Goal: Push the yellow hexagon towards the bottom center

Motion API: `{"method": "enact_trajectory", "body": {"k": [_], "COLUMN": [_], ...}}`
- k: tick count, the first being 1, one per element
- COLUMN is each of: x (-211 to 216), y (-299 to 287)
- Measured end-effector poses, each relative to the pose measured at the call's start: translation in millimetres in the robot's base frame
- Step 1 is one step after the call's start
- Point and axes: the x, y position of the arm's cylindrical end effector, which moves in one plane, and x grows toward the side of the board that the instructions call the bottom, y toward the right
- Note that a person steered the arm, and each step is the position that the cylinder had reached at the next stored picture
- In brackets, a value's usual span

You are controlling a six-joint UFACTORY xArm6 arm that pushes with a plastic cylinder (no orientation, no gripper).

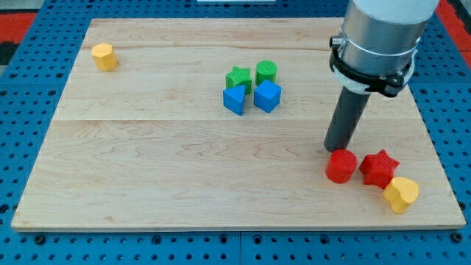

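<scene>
The yellow hexagon (104, 57) sits near the board's top left corner. My tip (336, 149) is far from it, at the view's right side, touching or just above the upper edge of a red cylinder (341, 166). The dark rod rises from there to the grey arm body at the view's top right. Nothing lies between the hexagon and the board's bottom centre.
A red star (379, 168) lies right of the red cylinder, and a second yellow block (401, 194) sits at its lower right near the board's edge. A green star (238, 77), green cylinder (266, 72), blue triangular block (234, 99) and blue cube (267, 96) cluster at upper centre.
</scene>
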Motion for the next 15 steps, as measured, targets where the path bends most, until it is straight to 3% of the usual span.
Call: {"method": "enact_trajectory", "body": {"k": [2,4,6,9,10,12,15], "x": [-24.9,-33.5,-117.2,-270.5,-268.9,-200.1,-129.5], "y": [-28.8,-193.0,-223.1,-337.6,-392.4,-386.2,-365.9]}}
